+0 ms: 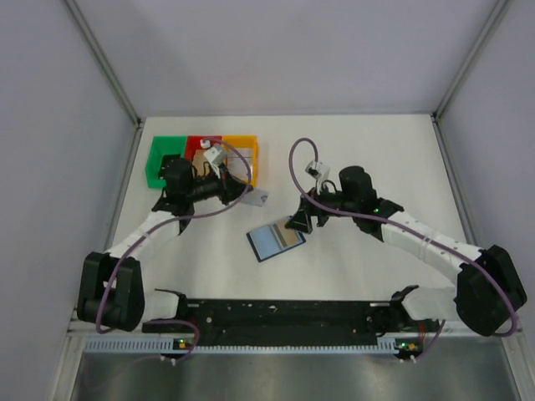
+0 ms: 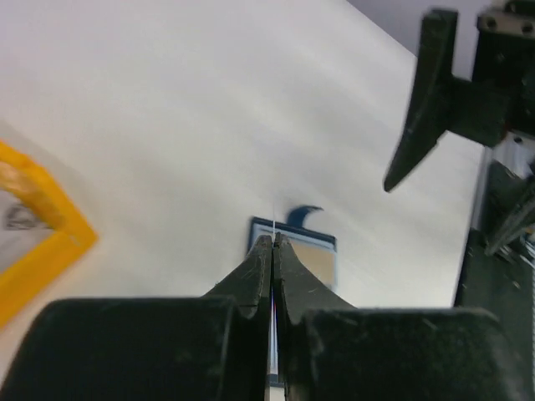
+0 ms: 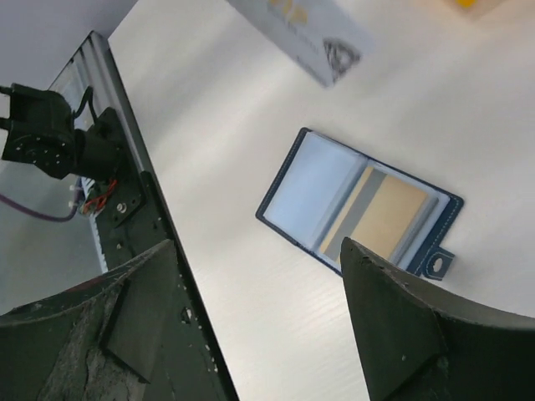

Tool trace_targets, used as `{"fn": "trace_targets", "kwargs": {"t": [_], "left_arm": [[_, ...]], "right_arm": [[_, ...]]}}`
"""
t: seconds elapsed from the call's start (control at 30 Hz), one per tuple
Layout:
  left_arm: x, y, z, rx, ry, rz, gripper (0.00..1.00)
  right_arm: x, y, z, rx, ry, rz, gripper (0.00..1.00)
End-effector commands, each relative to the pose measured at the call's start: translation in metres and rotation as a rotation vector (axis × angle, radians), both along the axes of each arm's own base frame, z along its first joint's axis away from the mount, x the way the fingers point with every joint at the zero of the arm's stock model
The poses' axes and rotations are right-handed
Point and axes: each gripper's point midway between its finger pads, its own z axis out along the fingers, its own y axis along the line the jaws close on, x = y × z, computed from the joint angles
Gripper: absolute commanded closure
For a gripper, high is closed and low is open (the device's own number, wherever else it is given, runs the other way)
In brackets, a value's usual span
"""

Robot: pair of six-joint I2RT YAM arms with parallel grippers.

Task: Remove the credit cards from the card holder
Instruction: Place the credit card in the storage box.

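The card holder [image 1: 276, 241] lies open on the white table, dark blue with pale inner panels, also in the left wrist view [image 2: 311, 251] and the right wrist view [image 3: 318, 180]. A tan card [image 3: 393, 213] sits in its right panel. My left gripper [image 1: 244, 194] [image 2: 273, 238] hovers up and left of the holder, shut on a thin silvery-grey credit card [image 1: 258, 198] [image 3: 301, 29], seen edge-on [image 2: 273, 224] from its own wrist. Open and empty, my right gripper [image 1: 308, 222] [image 3: 257, 246] stands just right of the holder's far corner.
Green [image 1: 165, 159], red [image 1: 201, 144] and orange [image 1: 244, 150] bins stand in a row at the back left; the orange bin's rim [image 2: 50, 225] is close to the left gripper. A black rail [image 1: 276, 313] runs along the near edge between the arm bases.
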Motion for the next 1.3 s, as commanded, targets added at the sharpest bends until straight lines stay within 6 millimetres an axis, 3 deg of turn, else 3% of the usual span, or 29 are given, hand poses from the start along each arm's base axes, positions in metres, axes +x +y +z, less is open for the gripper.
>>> {"fn": "trace_targets", "kwargs": {"t": [0.0, 0.17, 0.33, 0.67, 1.0, 1.27], "left_arm": [[0.055, 0.044, 0.055, -0.047, -0.194, 0.335, 1.00], [0.097, 0.079, 0.068, -0.015, -0.257, 0.500, 1.00], [0.137, 0.095, 0.056, 0.050, -0.241, 0.579, 1.00], [0.190, 0.080, 0.014, 0.057, -0.146, 0.503, 1.00], [0.197, 0.069, -0.031, 0.030, 0.017, 0.465, 1.00], [0.190, 0.063, -0.043, 0.045, 0.104, 0.457, 1.00]], "right_arm": [[0.007, -0.010, -0.005, -0.034, -0.061, -0.078, 0.20], [0.004, -0.009, -0.008, 0.003, -0.068, -0.077, 0.15], [0.005, -0.010, -0.013, -0.006, -0.081, -0.081, 0.14], [0.004, -0.012, -0.021, -0.018, -0.076, -0.081, 0.14], [0.004, -0.012, -0.024, -0.024, -0.070, -0.082, 0.14], [0.005, -0.013, -0.024, -0.032, -0.070, -0.087, 0.14]]}}
